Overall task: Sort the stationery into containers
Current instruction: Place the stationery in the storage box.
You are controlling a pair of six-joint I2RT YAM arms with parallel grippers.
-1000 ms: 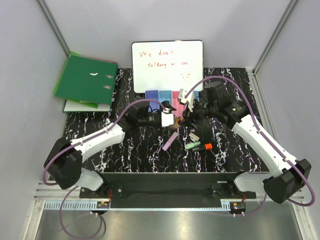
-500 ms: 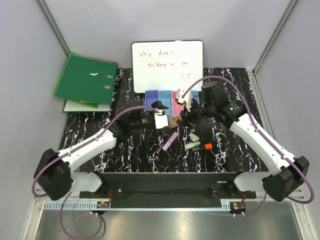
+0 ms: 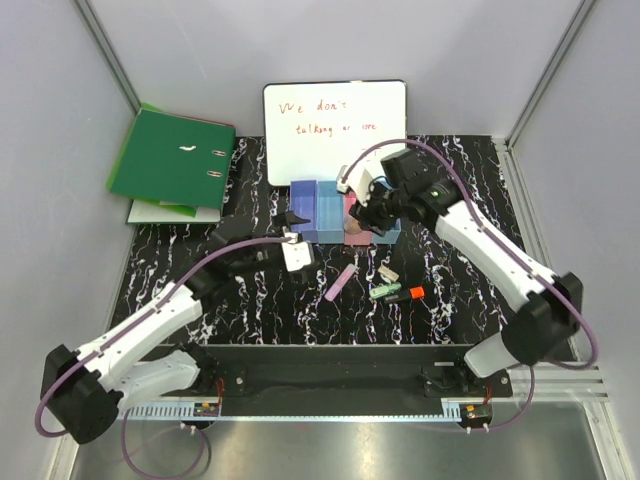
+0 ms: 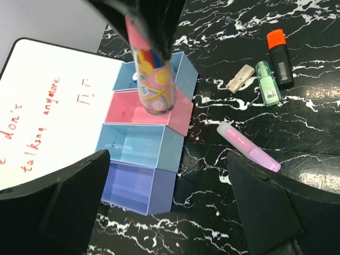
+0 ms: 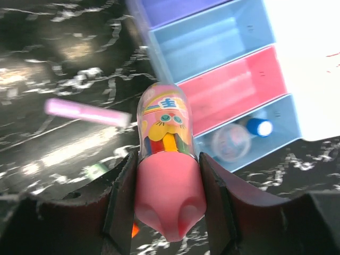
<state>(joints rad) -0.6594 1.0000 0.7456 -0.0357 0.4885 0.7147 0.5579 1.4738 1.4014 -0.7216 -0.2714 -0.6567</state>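
My right gripper is shut on a fat pink capsule-shaped stationery item with a cartoon print. It holds the item tilted over the pink bin of the four joined containers. The far light blue bin holds a small blue-capped bottle and a round clear piece. On the table lie a lilac marker, a green highlighter and an orange highlighter. My left gripper is open and holds nothing, just in front of the purple-blue bin.
A whiteboard with red writing stands right behind the bins. A green ring binder lies at the back left. A small beige piece rests by the highlighters. Grey walls enclose the table on three sides.
My right gripper has carried the pink item back, over the bins. My left arm has pulled away to the left, away from the lilac marker.
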